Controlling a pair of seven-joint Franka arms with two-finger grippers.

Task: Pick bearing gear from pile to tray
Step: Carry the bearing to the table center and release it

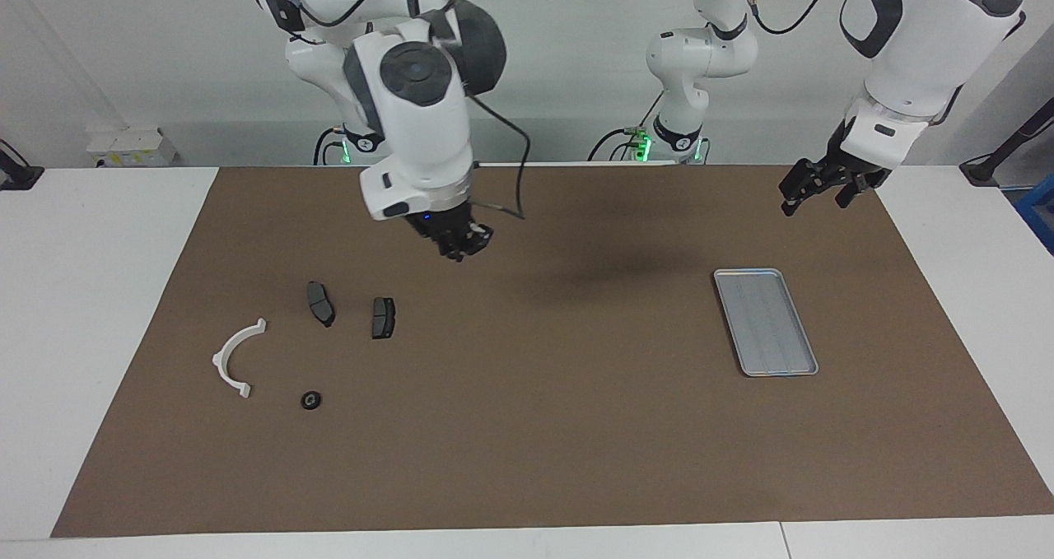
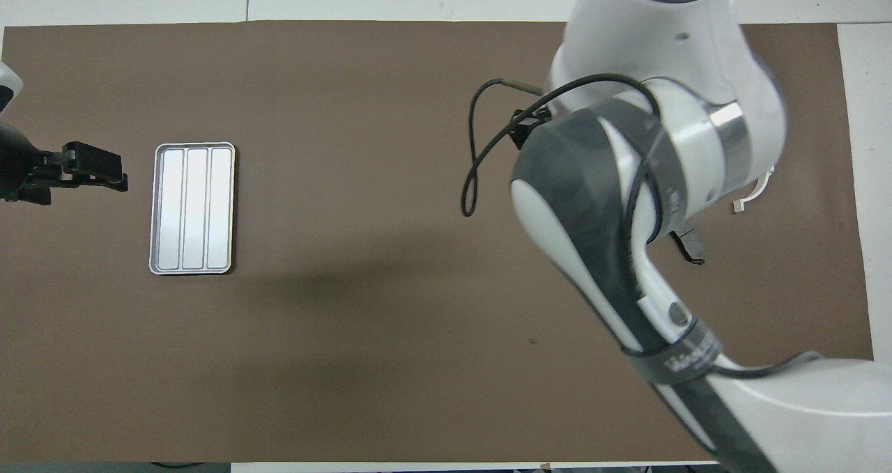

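The pile lies on the brown mat at the right arm's end: a white plastic arc (image 1: 235, 357), two dark grey brake pads (image 1: 321, 304) (image 1: 383, 318), and a small black round ring piece (image 1: 310, 400) farthest from the robots. My right gripper (image 1: 463, 244) hangs in the air over bare mat beside the pads, toward the table's middle. In the overhead view the right arm hides most of the pile; only one pad (image 2: 688, 244) and an end of the arc (image 2: 756, 193) show. The silver ribbed tray (image 1: 766, 322) (image 2: 193, 208) holds nothing. My left gripper (image 1: 817, 201) (image 2: 118, 170) is open, raised beside the tray.
The brown mat (image 1: 535, 427) covers most of the white table. A cable loops off the right arm's wrist (image 2: 474, 173). A small white box (image 1: 132, 147) sits off the mat at the right arm's end, near the wall.
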